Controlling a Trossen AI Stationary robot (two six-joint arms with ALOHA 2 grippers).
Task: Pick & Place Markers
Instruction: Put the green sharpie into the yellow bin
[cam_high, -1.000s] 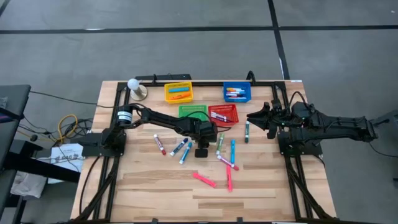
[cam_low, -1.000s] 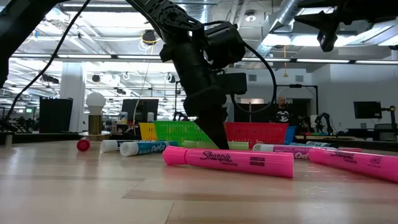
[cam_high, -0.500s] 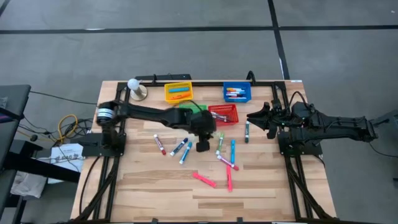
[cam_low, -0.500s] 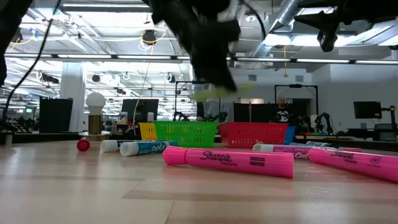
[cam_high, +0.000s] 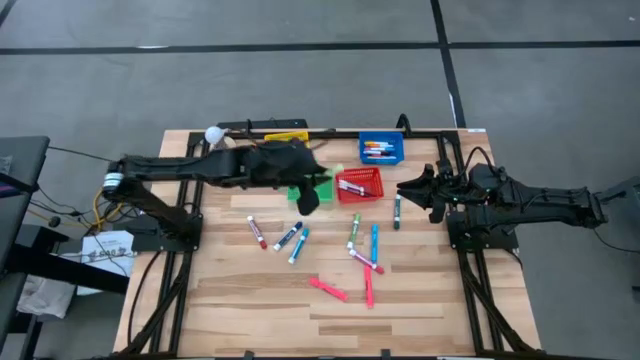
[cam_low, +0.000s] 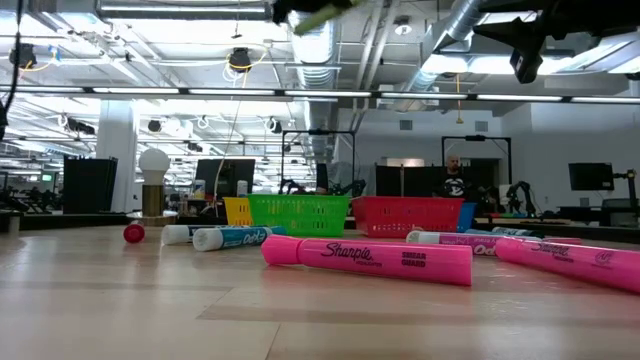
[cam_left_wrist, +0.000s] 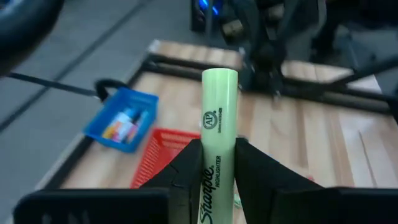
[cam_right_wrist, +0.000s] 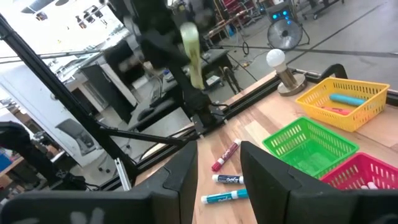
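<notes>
Grey floor surrounded the wooden table (cam_high: 260, 300), and behind it, from the low camera, I saw a big hall with ceiling lamps and monitors. At the far edge of the table stood the yellow basket (cam_high: 288, 137) and the blue basket (cam_high: 382, 148), and nearer to me the red basket (cam_high: 360, 184); the green basket (cam_high: 300, 190) was mostly covered by my left arm from above, but I saw it well in the right wrist view (cam_right_wrist: 310, 145). A small lamp with a white ball (cam_high: 213, 134) stood near the far left corner. My left gripper (cam_left_wrist: 211, 163) was raised over the green basket, and its fingers were pressed narrow on both sides of a light green marker (cam_left_wrist: 216, 137) with "Sharpie" printed on it; its flat end stuck out forward past the fingers. The other markers (cam_high: 355, 250) lay scattered on the wood in the middle, in pink, blue, red and green, and some lay inside the baskets. A pink marker (cam_low: 368, 259) lay very close to the low camera. My right gripper (cam_high: 405, 187) waited at the right side, above the table, with its fingers a little apart and nothing between them. From the low camera the left gripper was cut off at the top edge, and only a blurred green end of the marker showed there.
</notes>
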